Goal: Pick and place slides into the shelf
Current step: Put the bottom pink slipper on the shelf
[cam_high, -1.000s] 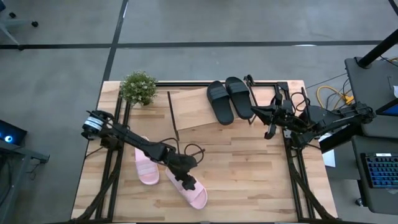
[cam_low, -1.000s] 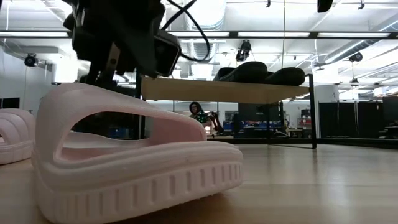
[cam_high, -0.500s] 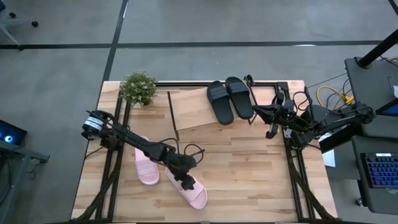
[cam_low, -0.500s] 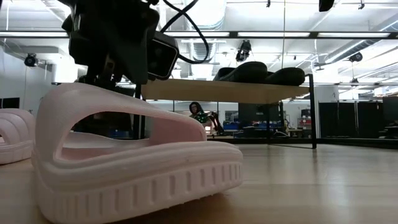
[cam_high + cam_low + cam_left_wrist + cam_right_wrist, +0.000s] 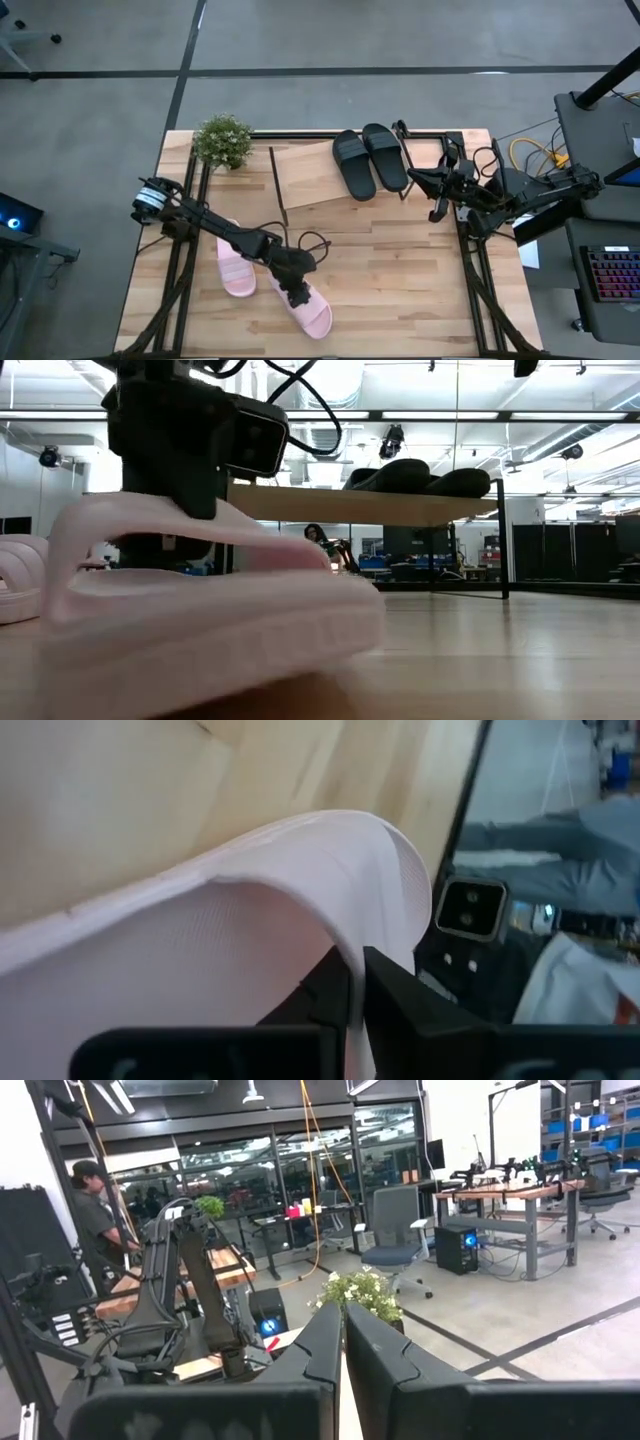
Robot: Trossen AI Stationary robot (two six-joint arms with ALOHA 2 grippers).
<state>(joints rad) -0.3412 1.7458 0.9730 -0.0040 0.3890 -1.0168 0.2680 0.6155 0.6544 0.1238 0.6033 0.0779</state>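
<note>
Two of the slides are pale pink [image 5: 236, 268] and the other two are plain black [image 5: 370, 158], sitting on a light wood shelf [image 5: 310, 172] with a thin black frame. Table [image 5: 400, 280] is pale striped planks, arms are dark, and there's a little green plant [image 5: 222, 140].

Worktop [image 5: 400, 270]: pale jointed wood strips, smooth, satin. Shelf [image 5: 305, 175]: light wood board, thin black metal rods. Pink slides [image 5: 312, 310]: matt moulded foam, ribbed sole edge. Black slides [image 5: 370, 160]: matt rubbery finish.
</note>
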